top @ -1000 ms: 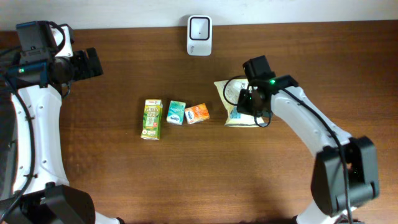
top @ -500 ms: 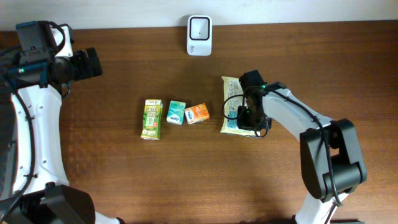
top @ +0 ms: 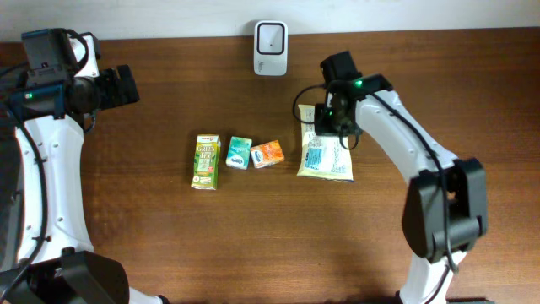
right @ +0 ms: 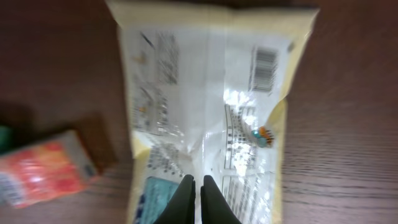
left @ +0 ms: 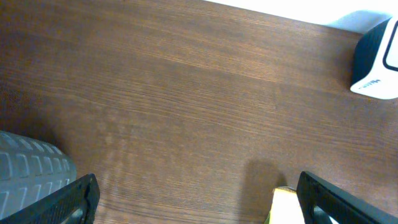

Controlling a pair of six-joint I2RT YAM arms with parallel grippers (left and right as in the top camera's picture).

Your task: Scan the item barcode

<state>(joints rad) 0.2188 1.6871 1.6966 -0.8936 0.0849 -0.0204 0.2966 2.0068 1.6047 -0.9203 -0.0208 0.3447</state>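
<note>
The pale yellow plastic snack packet (top: 327, 159) is lying flat on the dark wooden table (top: 253, 245), right of centre, its white printed back facing up. Its long axis is running from the far wall towards the near edge, slightly tilted. In the right wrist view the black barcode (right: 265, 62) is sitting near one corner of the end farthest from that camera. The rest of the print is blurring into unreadable grey lines.

The right gripper (right: 196, 198) is hovering over the packet's wall-side end with its fingers pressed together. Whether they are nipping any film, I cannot tell.

Just left of the packet, a small orange box (top: 267, 153), a small teal box (top: 240, 152) and a green drink carton (top: 205, 161) are standing in a row, their lettering too small to read. A white scanner (top: 270, 36) is sitting by the wall.

The left gripper (left: 199, 199) is hanging far to the left, jaws spread wide, with only its fingertips showing in its own camera.
</note>
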